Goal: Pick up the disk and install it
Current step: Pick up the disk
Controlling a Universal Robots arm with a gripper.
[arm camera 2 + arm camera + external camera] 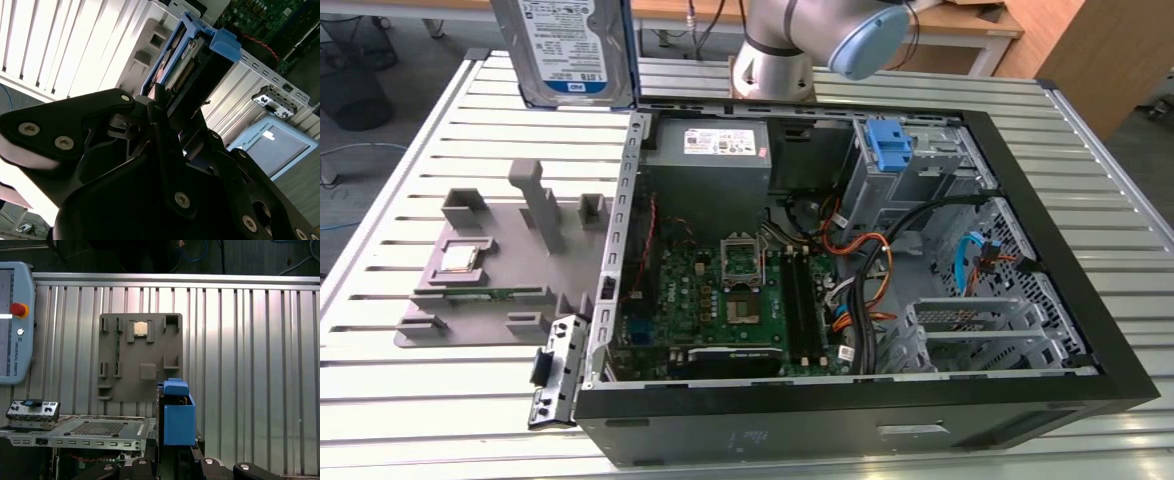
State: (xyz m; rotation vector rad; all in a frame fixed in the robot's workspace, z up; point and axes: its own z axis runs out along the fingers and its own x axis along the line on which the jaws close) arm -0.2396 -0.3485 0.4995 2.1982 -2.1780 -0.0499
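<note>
— While clenched on one end of the disk [186, 65], held high, upright and edge-on, just past the tips of the gripper [161, 102]. Why gripped so?

— Probably to leave the blue-framed far end free for entry. Pinched across the two flat faces, by the look of it, well back from that end.

— And ahead of the tool?

— Grey tray [145, 340] out past the disk, along the tool's reach, well apart; bare table [400, 170] slats around it. Open air on every side of the load.

— Nearest edge?

— Rim of the open case [854, 425], off to one side of the tool and lower. Inside, a bay [937, 150] with a blue bracket [891, 148], well apart from the fingers. Likely tight in there: metal walls close in, cables [881, 250] looped just beside.
</note>
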